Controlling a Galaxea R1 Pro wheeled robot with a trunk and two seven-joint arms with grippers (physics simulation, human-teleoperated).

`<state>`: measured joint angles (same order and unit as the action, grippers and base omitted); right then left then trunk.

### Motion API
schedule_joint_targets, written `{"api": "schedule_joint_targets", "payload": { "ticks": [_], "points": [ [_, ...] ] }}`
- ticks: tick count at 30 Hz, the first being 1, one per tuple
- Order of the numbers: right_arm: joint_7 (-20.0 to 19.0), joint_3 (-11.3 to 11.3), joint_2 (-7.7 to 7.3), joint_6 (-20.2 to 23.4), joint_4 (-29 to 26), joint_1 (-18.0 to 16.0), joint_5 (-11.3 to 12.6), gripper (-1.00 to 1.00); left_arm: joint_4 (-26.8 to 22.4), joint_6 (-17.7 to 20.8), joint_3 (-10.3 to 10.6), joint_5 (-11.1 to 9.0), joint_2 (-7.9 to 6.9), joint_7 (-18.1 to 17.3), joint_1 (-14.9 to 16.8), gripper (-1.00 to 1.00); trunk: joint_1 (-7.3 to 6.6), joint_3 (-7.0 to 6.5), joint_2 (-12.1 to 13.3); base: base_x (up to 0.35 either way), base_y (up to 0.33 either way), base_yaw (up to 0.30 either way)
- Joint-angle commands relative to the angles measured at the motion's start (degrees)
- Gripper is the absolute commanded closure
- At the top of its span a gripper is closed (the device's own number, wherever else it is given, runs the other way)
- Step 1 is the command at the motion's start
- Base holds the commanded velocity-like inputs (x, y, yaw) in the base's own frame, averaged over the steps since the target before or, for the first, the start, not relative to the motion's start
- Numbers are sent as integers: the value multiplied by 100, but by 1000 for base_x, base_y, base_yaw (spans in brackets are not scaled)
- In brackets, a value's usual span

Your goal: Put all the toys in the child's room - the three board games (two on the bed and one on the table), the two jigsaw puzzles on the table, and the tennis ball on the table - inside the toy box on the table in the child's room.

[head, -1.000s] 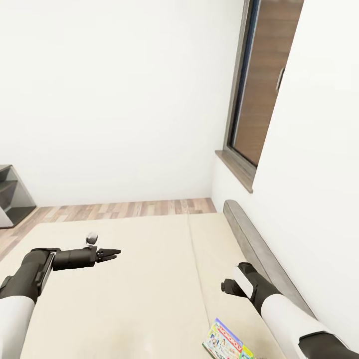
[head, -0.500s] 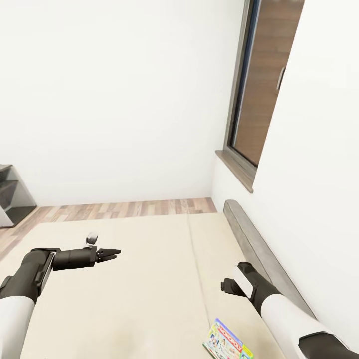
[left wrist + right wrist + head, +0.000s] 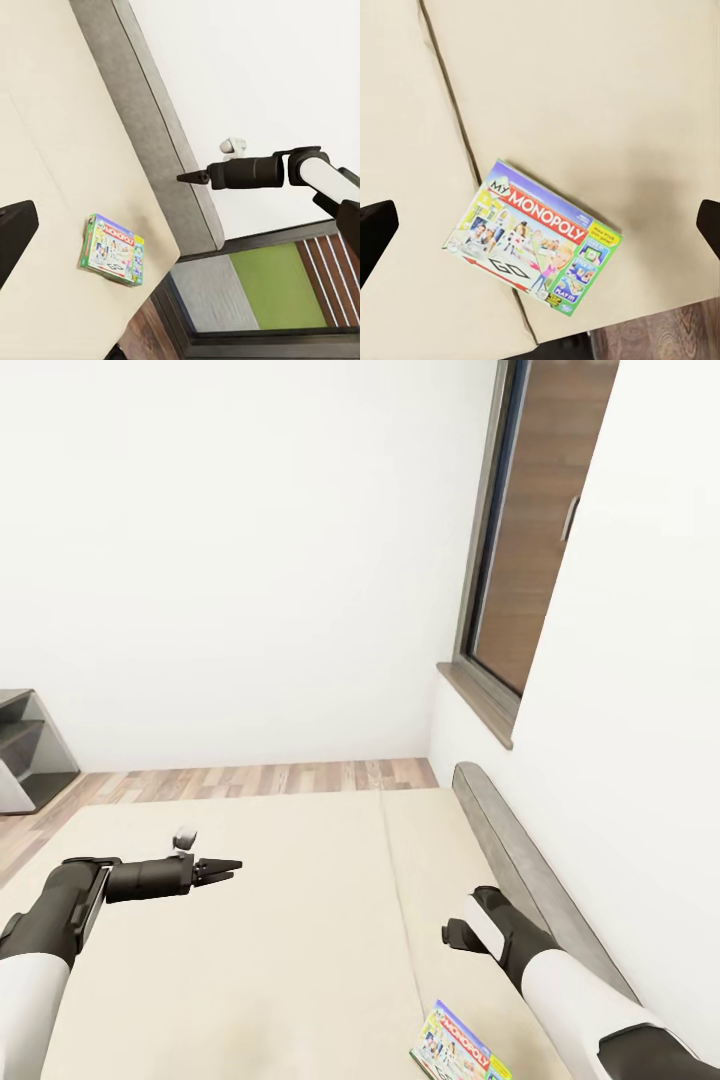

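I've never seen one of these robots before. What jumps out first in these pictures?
The bright Monopoly box stands out, lying flat on the plain beige bed near its edge, across a seam in the mattress cover. Two black-and-white arms reach over the bed: the left gripper is open, its fingertips apart, above bare mattress, while the right gripper hangs open over the box. A tall dark-framed window sits above the grey headboard.

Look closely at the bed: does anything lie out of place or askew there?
Yes. The green-white Monopoly board game box lies flat on the plain beige bed close to its edge, turned at a slant to the mattress seam. It appears undamaged.
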<state>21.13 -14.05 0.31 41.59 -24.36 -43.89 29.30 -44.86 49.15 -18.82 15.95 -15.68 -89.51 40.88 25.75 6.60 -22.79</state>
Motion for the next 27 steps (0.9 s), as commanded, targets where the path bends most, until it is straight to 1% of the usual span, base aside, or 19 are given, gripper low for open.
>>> {"api": "schedule_joint_targets", "payload": {
  "ticks": [1,9,18,27],
  "points": [
    [50,-48,-5,16,-7,-6,60,-100,-5,60,-16,61,3,-49,7,-100,4,13,-13,0,0,3],
    [49,-62,-5,16,-7,-6,64,-100,-5,63,-16,63,3,-49,8,-100,4,13,-13,0,0,18],
    [49,-63,-5,16,-7,-6,67,-100,-5,61,-16,62,3,-49,6,-100,4,13,-13,0,0,219],
    [49,-63,-5,16,-7,-6,67,-100,-5,63,-16,62,8,-49,5,-100,4,13,-13,0,0,63]
  ]
}}
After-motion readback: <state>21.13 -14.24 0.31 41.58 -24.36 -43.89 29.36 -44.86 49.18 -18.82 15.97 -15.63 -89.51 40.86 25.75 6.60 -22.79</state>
